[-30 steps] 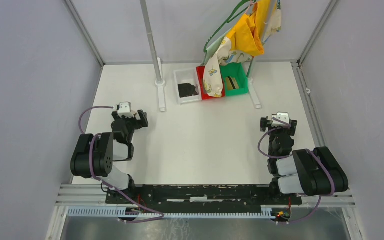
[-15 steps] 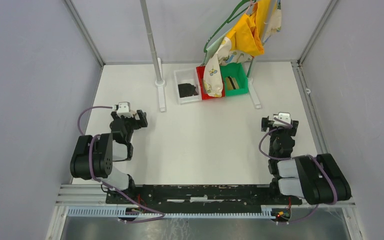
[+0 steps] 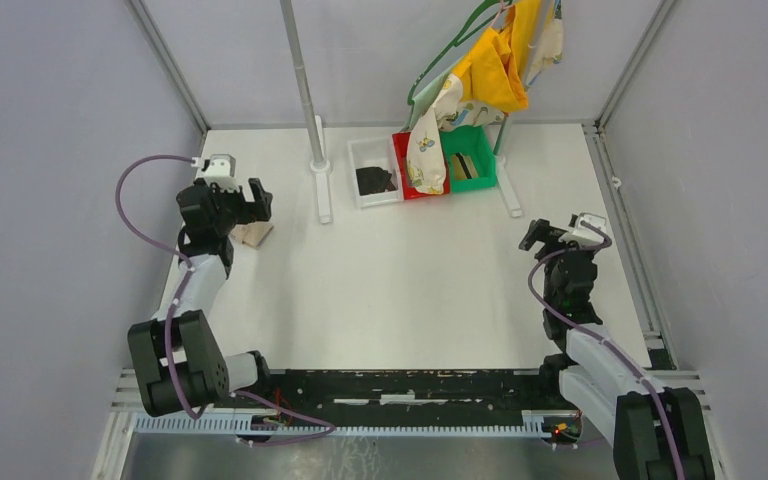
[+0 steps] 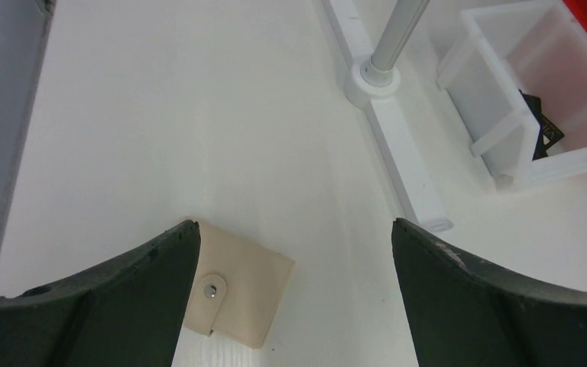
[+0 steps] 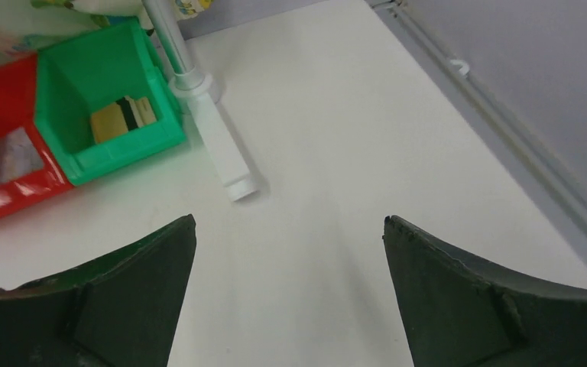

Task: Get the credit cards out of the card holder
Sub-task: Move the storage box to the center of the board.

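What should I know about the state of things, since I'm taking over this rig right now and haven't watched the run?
The left gripper is open and empty, poised above the card holder.
The right gripper is open and empty, over bare table on the right.
The card holder lies folded on the table's left side, its strap apparently snapped.
No credit cards are visible; presumably they are inside.
Done: nothing.
Left: grasp the holder, open it, pull out the cards.
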